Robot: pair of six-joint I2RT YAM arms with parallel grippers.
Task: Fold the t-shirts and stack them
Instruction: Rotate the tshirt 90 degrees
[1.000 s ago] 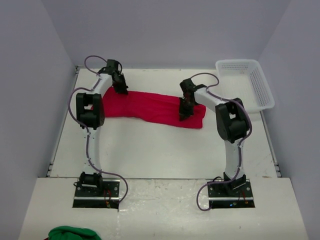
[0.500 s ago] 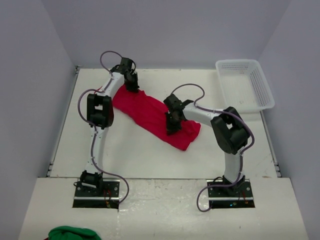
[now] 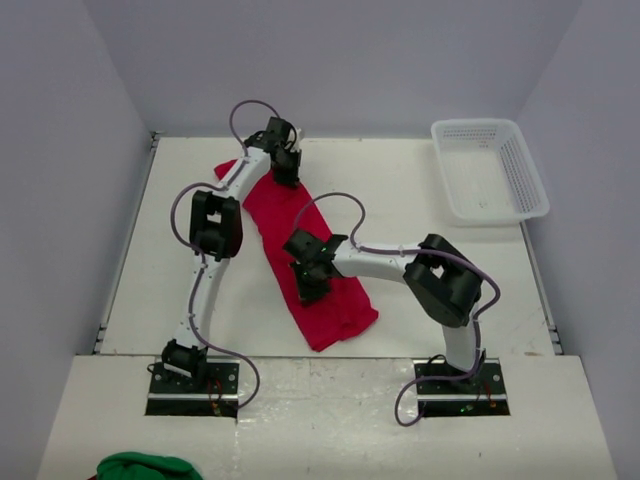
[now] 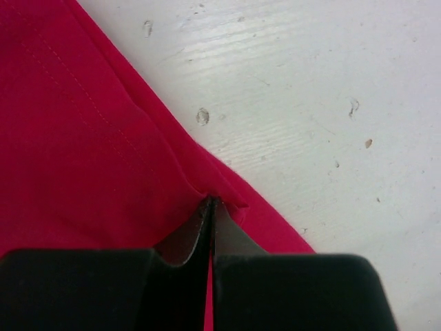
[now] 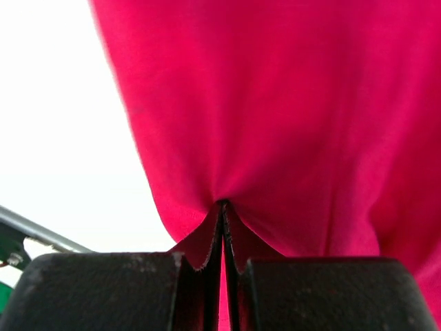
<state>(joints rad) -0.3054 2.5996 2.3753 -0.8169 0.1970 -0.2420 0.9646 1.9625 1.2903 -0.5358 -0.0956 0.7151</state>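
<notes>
"How were your claws holding just then?"

"My left claw (image 4: 210, 201) was pressed fully together on the edge of the red t-shirt (image 4: 83, 152). A small ridge of cloth was drawn up between the tips. My right claw (image 5: 222, 203) was closed just as tight on another pinch of the same shirt, and the cloth fanned away from it in soft folds."

"And where was the shirt?"

"It stretched as a long, narrow strip slanting across the white worktop (image 3: 450, 230). Its far end was up by my left claw, near the back. Its near end pointed toward the gap between my bases. My right claw gripped it partway down, closer to the near end, with that arm reaching in from the right."

"What else was around?"

"A white mesh basket (image 3: 525, 170) sat at the far right corner, well apart from the shirt. A lump of green cloth (image 3: 140, 466) showed at the bottom left, in front of my bases."
</notes>
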